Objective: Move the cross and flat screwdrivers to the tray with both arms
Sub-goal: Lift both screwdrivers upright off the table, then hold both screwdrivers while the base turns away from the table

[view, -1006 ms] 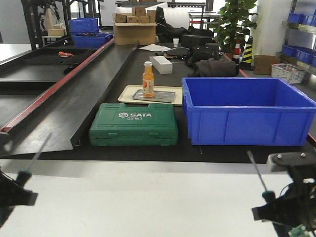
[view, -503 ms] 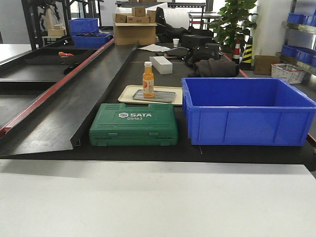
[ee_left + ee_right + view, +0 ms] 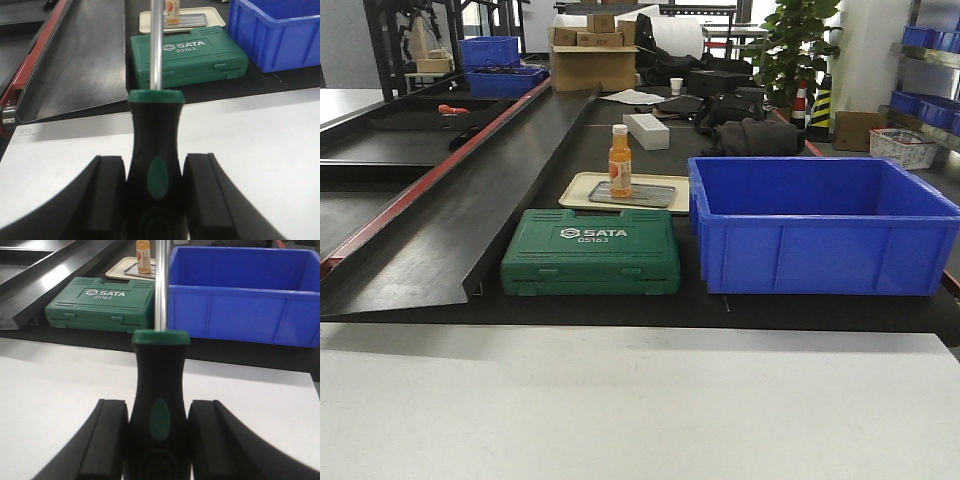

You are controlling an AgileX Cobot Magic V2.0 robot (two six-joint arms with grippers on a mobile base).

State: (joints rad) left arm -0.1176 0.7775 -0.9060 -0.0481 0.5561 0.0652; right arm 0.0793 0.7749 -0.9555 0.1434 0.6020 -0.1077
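My left gripper (image 3: 155,161) is shut on the black-and-green handle of a screwdriver (image 3: 156,125). Its steel shaft points up and away, and the tip runs out of frame. My right gripper (image 3: 159,403) is shut on a like screwdriver (image 3: 160,365), whose tip is also out of frame. I cannot tell which one is cross and which is flat. Both are held above the white table (image 3: 640,410). The beige tray (image 3: 576,193) lies behind the green case. It also shows in the left wrist view (image 3: 145,20) and the right wrist view (image 3: 120,270). Neither gripper shows in the front view.
A green SATA tool case (image 3: 590,250) lies between the table and the tray. A big blue bin (image 3: 820,225) stands to its right. An orange bottle (image 3: 620,160) and a grey flat item sit on the tray. A black sloped ramp (image 3: 470,200) runs along the left.
Two seconds ago both grippers with their screwdrivers showed at the bottom corners of the front view. They have since dropped out of that view. Nothing else has moved.
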